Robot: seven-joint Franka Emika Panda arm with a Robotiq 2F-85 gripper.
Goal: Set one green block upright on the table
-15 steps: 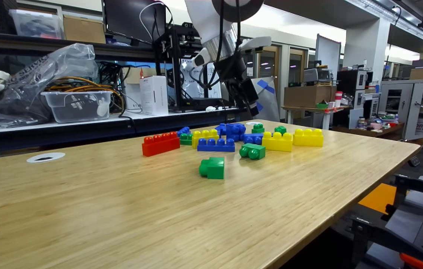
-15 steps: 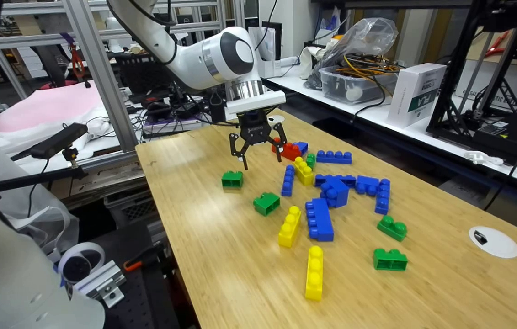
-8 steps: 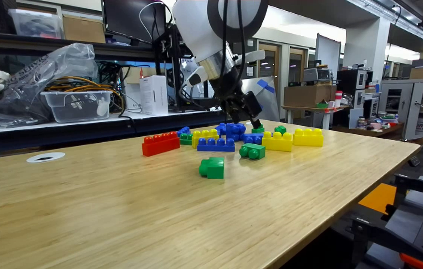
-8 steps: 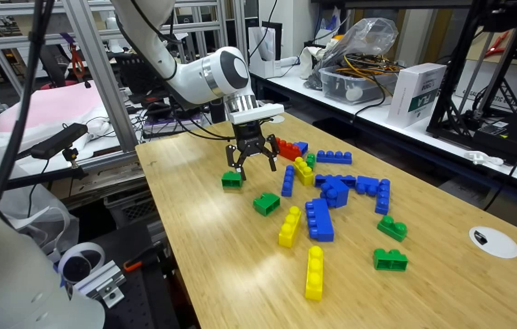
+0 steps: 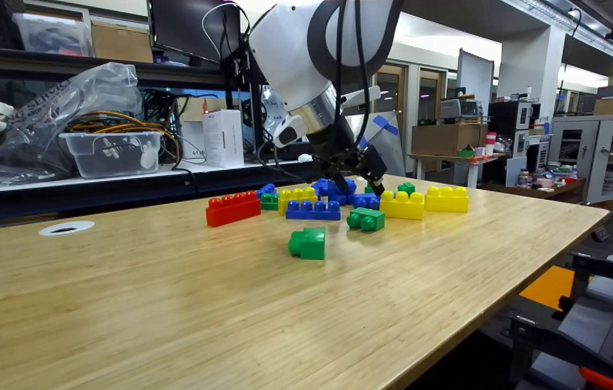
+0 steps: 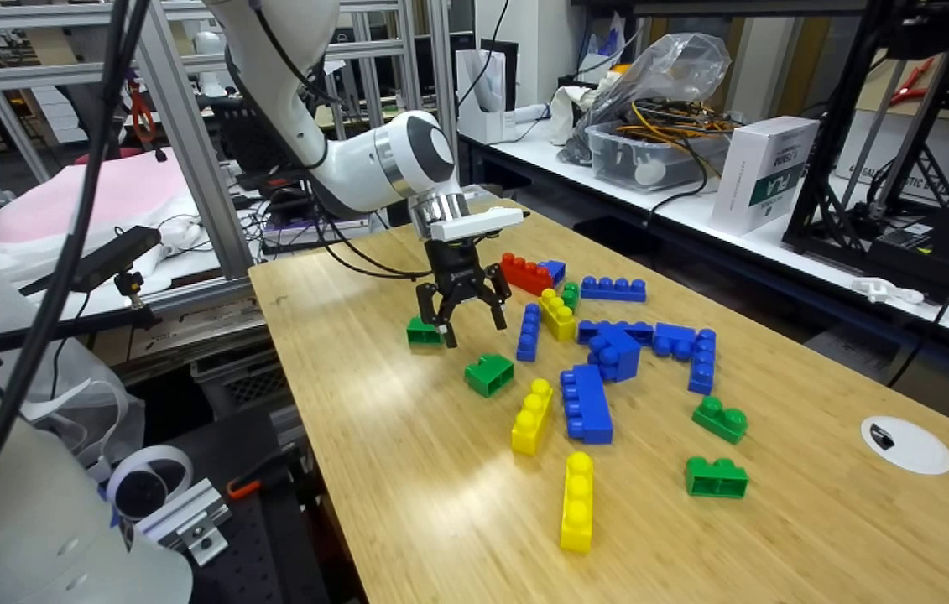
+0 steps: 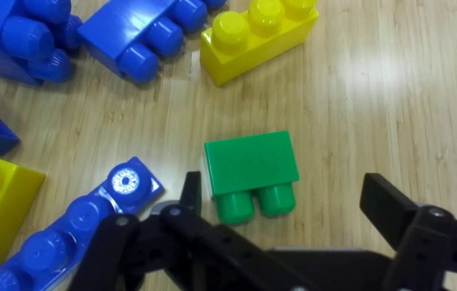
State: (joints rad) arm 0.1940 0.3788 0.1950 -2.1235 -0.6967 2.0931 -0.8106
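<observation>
A small green block (image 7: 252, 163) lies on its side on the light-wood table (image 7: 333, 105), its two studs pointing toward my gripper in the wrist view. It also shows in both exterior views (image 5: 366, 219) (image 6: 489, 375). My gripper (image 7: 287, 190) is open and empty. In the wrist view one finger is just left of the block and the other is well to its right. In an exterior view the gripper (image 6: 475, 334) hangs above the table beside the block. Another green block (image 6: 423, 332) lies on its side nearer the table edge, partly behind a finger.
A blue brick (image 7: 83, 218) stands close left of the block. A yellow brick (image 7: 252, 44) and a blue brick (image 7: 131, 32) lie beyond it. More green bricks (image 6: 716, 478) (image 6: 719, 419), a red brick (image 6: 526, 273) and another yellow brick (image 6: 577, 502) are on the table.
My gripper has come down toward the table and closer to the green block, staying open. In an exterior view a finger now covers part of another green block. The bricks have not moved.
</observation>
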